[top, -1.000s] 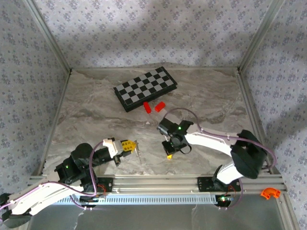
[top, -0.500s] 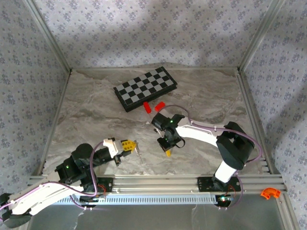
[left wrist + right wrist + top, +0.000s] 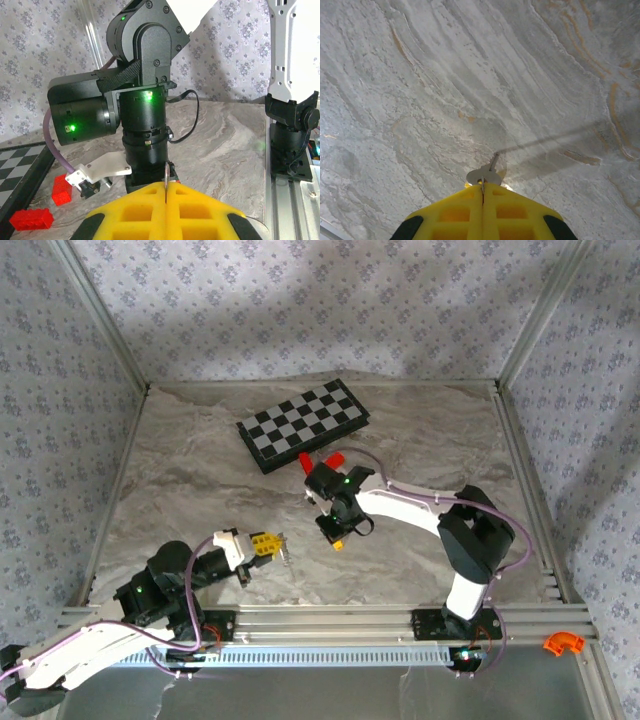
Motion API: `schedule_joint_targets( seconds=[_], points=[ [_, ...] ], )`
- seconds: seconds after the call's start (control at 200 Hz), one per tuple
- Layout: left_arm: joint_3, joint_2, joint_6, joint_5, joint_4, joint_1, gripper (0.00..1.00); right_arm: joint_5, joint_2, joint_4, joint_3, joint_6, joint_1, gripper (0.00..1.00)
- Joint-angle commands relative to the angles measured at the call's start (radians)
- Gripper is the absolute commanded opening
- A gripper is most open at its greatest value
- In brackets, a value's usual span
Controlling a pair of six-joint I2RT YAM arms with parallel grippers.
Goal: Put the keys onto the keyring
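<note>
1. Compared with a second ago, the right arm (image 3: 400, 512) has swung leftward and a little toward the far side. Its elbow now sits further in from the right edge of the table.
2. The right gripper (image 3: 340, 541) has come closer to the left gripper (image 3: 272, 542). The two are near each other but apart, with bare table between them.
3. The right arm's wrist now stands just beside the two red blocks (image 3: 335, 457) and partly covers them in the top view. Earlier they lay clear of it.
4. The left arm (image 3: 190, 570) has not shifted.
5. The right gripper's yellow fingers (image 3: 470, 197) are pressed together on the key (image 3: 484, 176), a small silvery piece. Its round head is pinched at the tips and its shaft points away over the table.
6. The left gripper's fingers (image 3: 185, 195) are likewise closed, holding a thin metal sliver seen edge-on, taken to be the keyring (image 3: 165, 175). Its full shape cannot be made out.
7. The table (image 3: 200, 460) is marbled grey-beige. A chessboard (image 3: 305, 420) lies skewed near the far middle, with the red blocks at its near edge.
8. The walls (image 3: 300, 310) carry a pale floral pattern.
9. Aluminium posts (image 3: 105, 320) run up the corners.
10. A slotted rail (image 3: 330, 620) crosses the near edge, with a small orange piece (image 3: 563, 642) at its right end.
</note>
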Motion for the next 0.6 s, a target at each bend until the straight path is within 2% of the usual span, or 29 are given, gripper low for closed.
schedule_joint_targets(
  seconds=[0.0, 0.37, 0.595],
  points=[
    [0.004, -0.011, 0.005, 0.0, 0.03, -0.005, 0.0, -0.003, -0.005, -0.002, -0.025, -0.003, 0.005, 0.0],
    [0.002, -0.012, 0.005, 0.003, 0.029, -0.006, 0.0, 0.0, -0.087, -0.017, -0.163, 0.077, 0.044, 0.0],
    [-0.001, -0.013, 0.006, 0.003, 0.029, -0.006, 0.0, 0.005, -0.117, -0.012, -0.153, 0.087, 0.05, 0.0]
  ],
)
